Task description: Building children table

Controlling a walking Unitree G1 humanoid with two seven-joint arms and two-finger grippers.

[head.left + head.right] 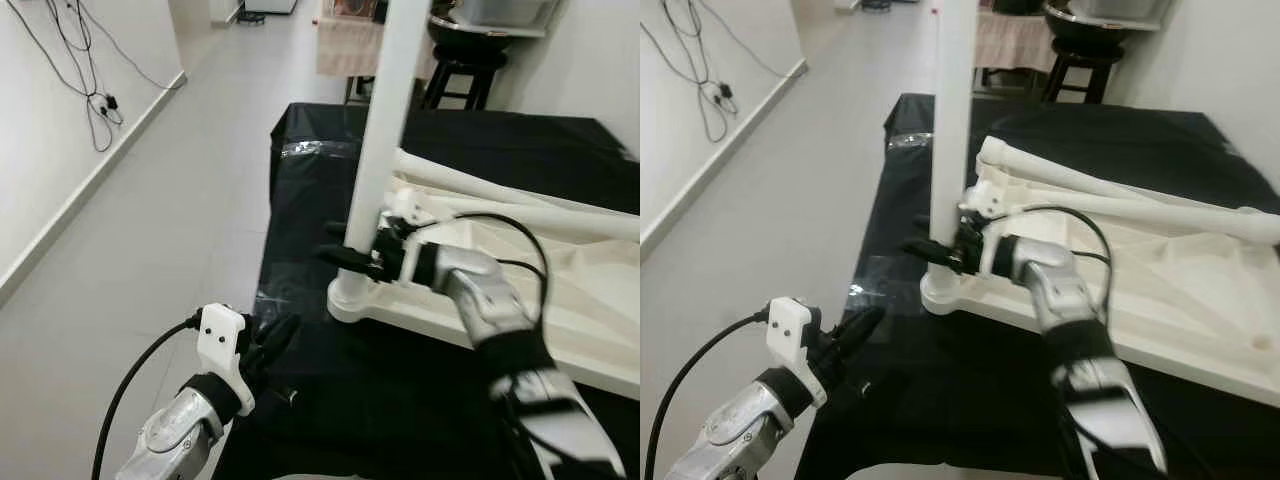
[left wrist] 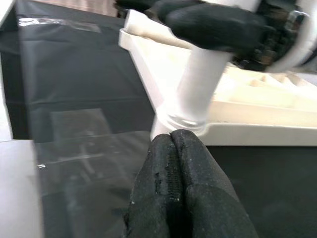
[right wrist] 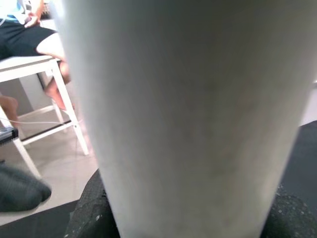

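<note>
A white children's tabletop (image 1: 560, 330) lies upside down on a black-covered table (image 1: 330, 170). One white leg (image 1: 385, 130) stands upright in its near-left corner socket (image 1: 352, 295). My right gripper (image 1: 352, 255) is shut on this leg low down, just above the socket; the leg (image 3: 188, 114) looms very close in the right wrist view. Two more white legs (image 1: 1120, 195) lie across the tabletop. My left gripper (image 1: 275, 335) hovers shut and empty over the table's near-left edge, its fingertips (image 2: 173, 148) pointing at the socket (image 2: 185, 121).
Grey floor (image 1: 170, 200) runs along the table's left side, with a white wall and hanging cables (image 1: 95, 100). A black stool (image 1: 462, 70) stands beyond the table's far end. A seated person's legs (image 3: 29, 34) and a white chair appear in the right wrist view.
</note>
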